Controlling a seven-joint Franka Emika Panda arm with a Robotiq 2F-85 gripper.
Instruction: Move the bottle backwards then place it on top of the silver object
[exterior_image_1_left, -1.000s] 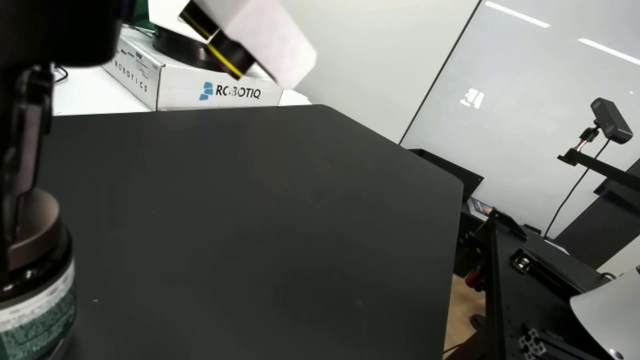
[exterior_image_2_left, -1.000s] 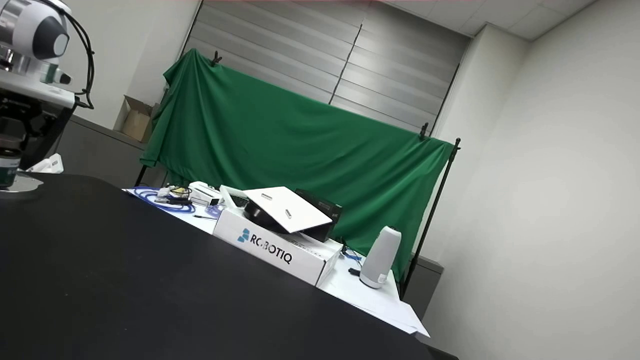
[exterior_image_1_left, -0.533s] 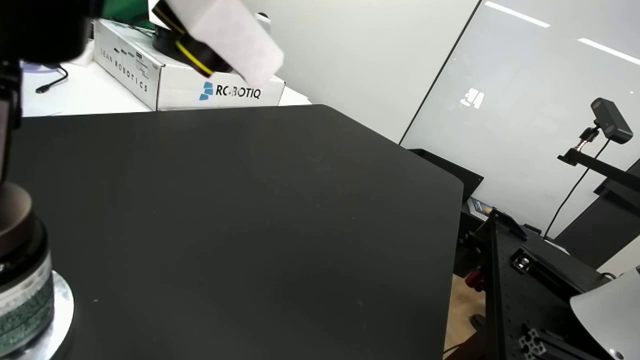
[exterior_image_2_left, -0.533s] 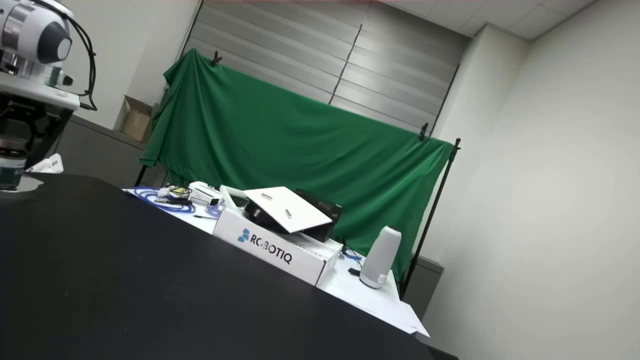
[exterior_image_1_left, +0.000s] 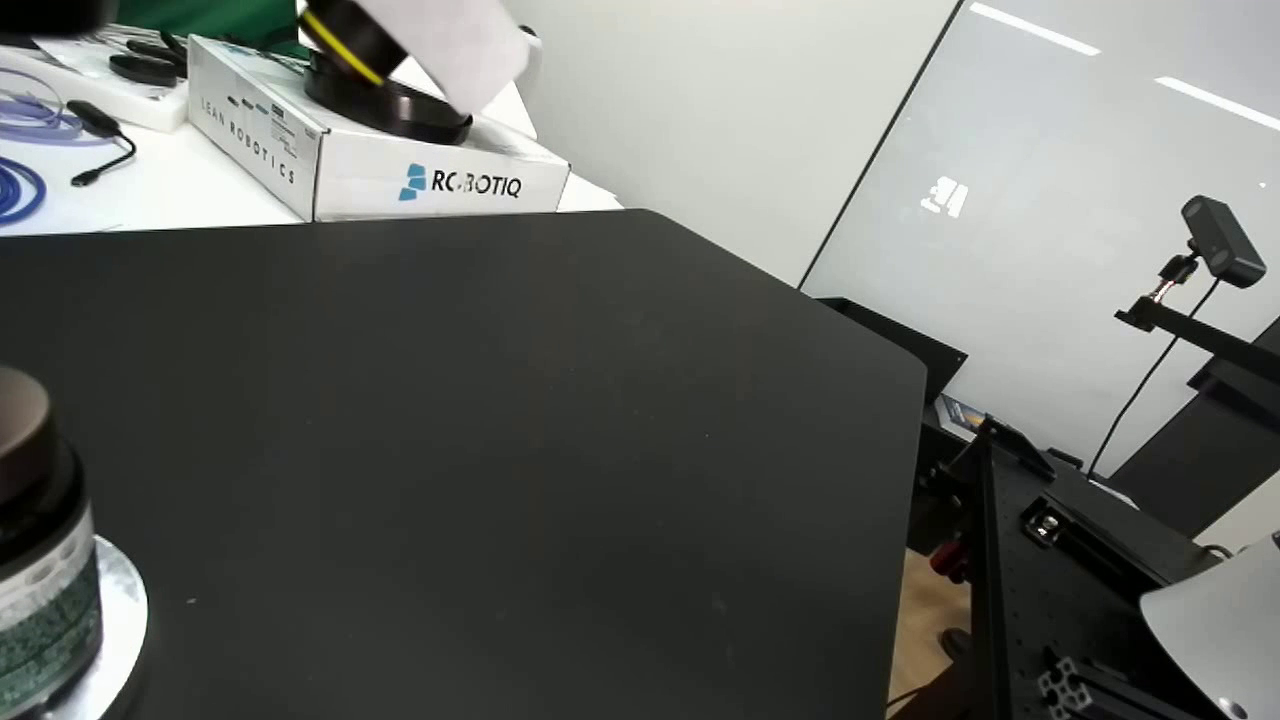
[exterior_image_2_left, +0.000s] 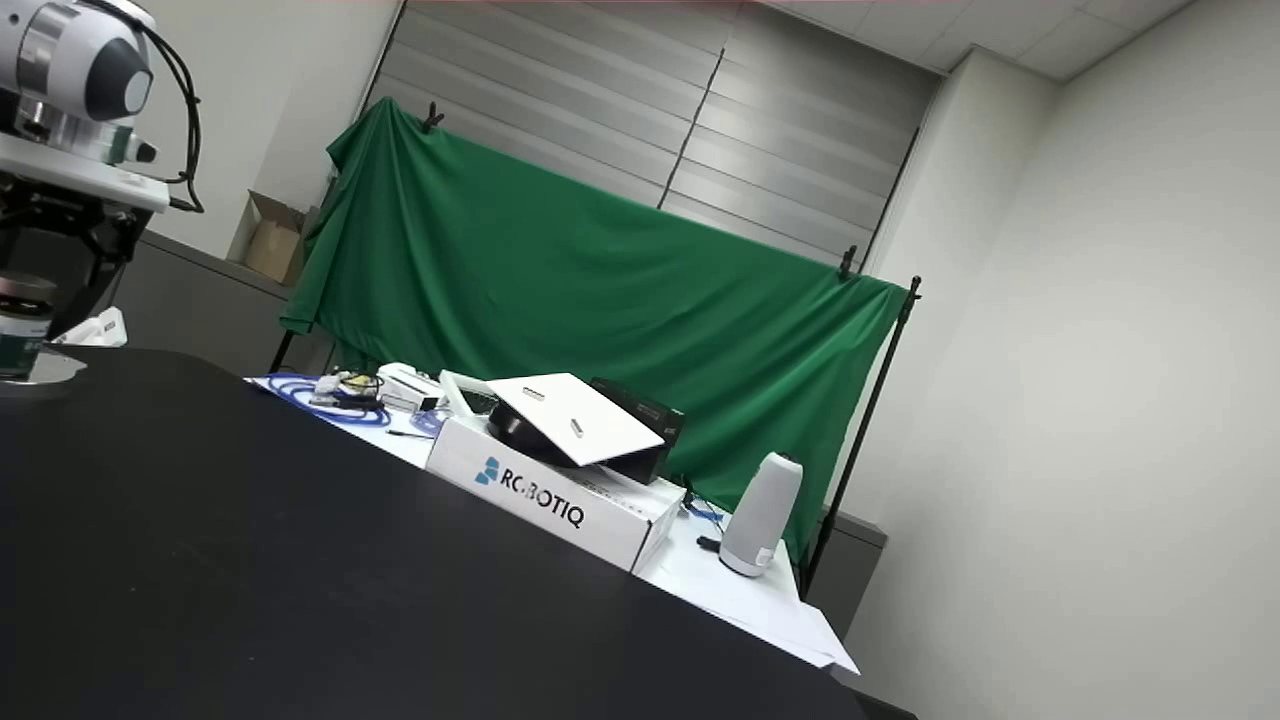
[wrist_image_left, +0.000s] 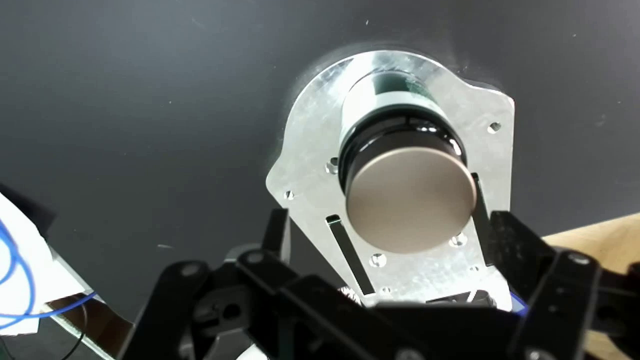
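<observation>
The bottle (wrist_image_left: 405, 125) stands upright on the silver object (wrist_image_left: 312, 125), a flat shiny metal plate with a rounded end, holes and slots. Its brownish cap faces the wrist camera. In an exterior view the green-labelled bottle (exterior_image_1_left: 45, 610) is cut off by the left edge, and a rim of the silver object (exterior_image_1_left: 122, 620) shows beside it. My gripper (wrist_image_left: 389, 217) is open, its fingers spread on either side below the cap in the picture, apart from it. In an exterior view the bottle (exterior_image_2_left: 22, 330) appears small, under the black gripper body.
The black table (exterior_image_1_left: 520, 400) stretches away from the bottle. A white Robotiq box (exterior_image_1_left: 440, 180) lies beyond its far edge, with blue cables (exterior_image_1_left: 20, 190) to its left. Light wood (wrist_image_left: 615, 237) shows past the table edge in the wrist view.
The fingers, earlier on the cap, have let go and drawn away; the arm has risen a little. The bottle shifted slightly, then stayed standing on the silver object.
</observation>
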